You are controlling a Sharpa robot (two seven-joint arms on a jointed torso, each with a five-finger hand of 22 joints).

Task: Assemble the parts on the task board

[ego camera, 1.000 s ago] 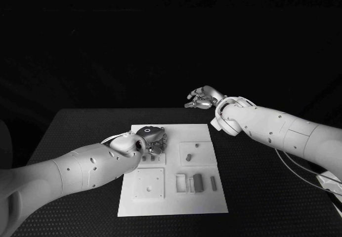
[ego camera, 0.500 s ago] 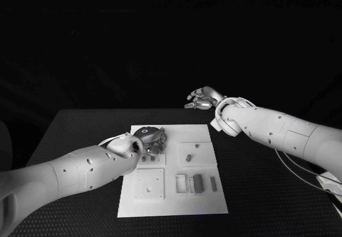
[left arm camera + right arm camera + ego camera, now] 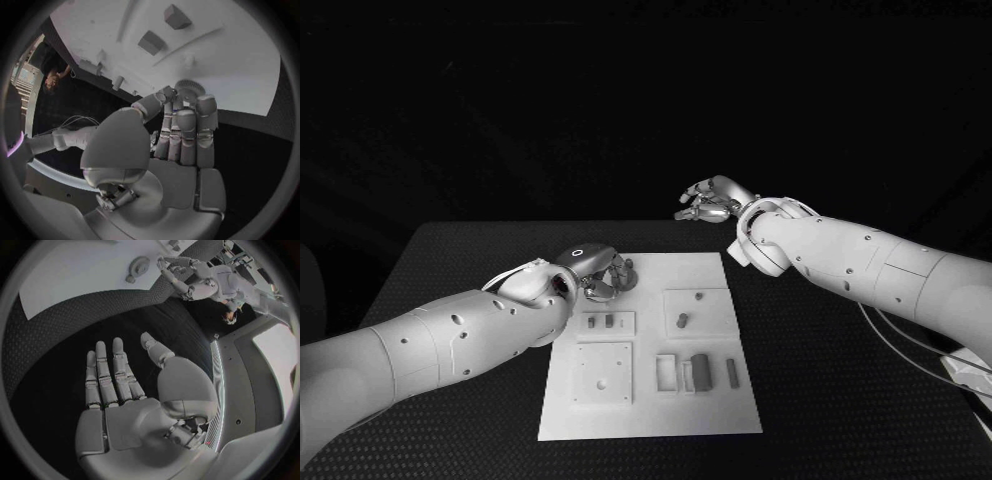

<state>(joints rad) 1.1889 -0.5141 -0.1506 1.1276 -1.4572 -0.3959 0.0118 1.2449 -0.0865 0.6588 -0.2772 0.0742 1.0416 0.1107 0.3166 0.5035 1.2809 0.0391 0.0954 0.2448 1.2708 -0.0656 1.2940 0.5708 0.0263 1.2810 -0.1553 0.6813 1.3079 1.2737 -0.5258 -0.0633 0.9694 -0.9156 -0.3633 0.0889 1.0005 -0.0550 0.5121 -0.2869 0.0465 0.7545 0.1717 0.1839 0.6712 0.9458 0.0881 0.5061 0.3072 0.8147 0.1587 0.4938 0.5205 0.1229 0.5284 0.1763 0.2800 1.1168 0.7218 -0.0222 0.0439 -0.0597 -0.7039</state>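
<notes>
1. Nearest me, the white task board point(image 3: 574, 415) lies flat on the black worktop point(image 3: 459, 260). Its near half carries a square plate point(image 3: 603, 373) and a cluster of upright small parts point(image 3: 697, 372).
2. I judge these parts light, rigid and smooth. I would pinch one across its narrow sides, low down, since they stand close together with little room for fingers between them.
3. Mid-board, two short pegs point(image 3: 599, 322) sit in a recessed block, and another peg point(image 3: 682, 321) stands in the block to its right.
4. My left hand point(image 3: 599, 272) hovers over the board's far-left corner. In the left wrist view its fingertips point(image 3: 184, 130) are beside a small ridged round part point(image 3: 189, 89) lying on the board; I cannot tell whether it is touched.
5. Farthest off, my right hand point(image 3: 710, 199) hangs beyond the board's far edge, fingers point(image 3: 112, 375) spread flat and empty in its wrist view.
6. Open worktop lies on both sides of the board and behind it. The board's far edge is the one to watch when lowering the left hand.
</notes>
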